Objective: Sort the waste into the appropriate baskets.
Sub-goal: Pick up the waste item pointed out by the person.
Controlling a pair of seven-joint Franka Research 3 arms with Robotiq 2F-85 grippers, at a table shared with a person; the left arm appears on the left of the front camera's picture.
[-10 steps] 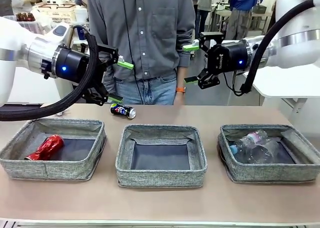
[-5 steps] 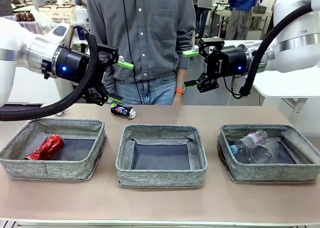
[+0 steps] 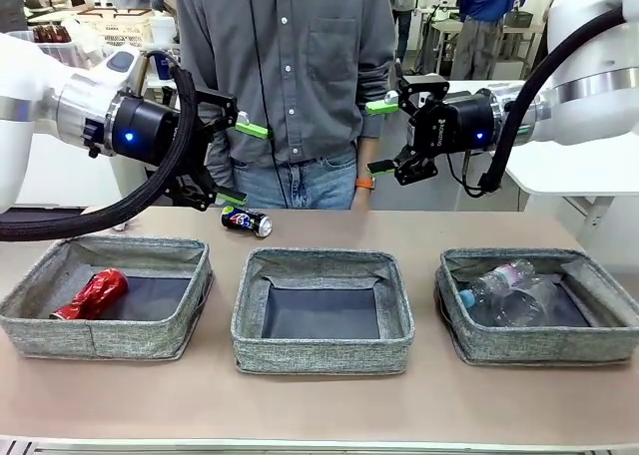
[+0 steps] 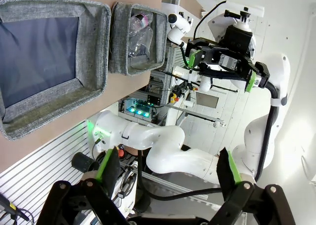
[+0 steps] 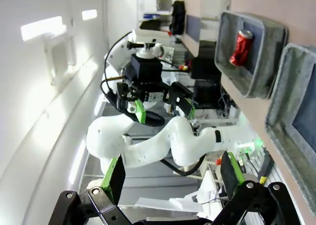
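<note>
Table [image 3: 319,405] far side: dark can [image 3: 246,221] below left fingers [image 3: 230,198], apart.

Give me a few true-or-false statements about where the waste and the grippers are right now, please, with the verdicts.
1. The red can lies in the left basket. True.
2. The clear bottles lie in the left basket beside the red can. False: they lie in the right basket.
3. The dark can lies on its side on the table, behind the baskets and outside all of them. True.
4. The left gripper is shut on the dark can. False: it is open and empty, in the air above that can.
5. The right gripper is open and holds nothing. True.
</note>
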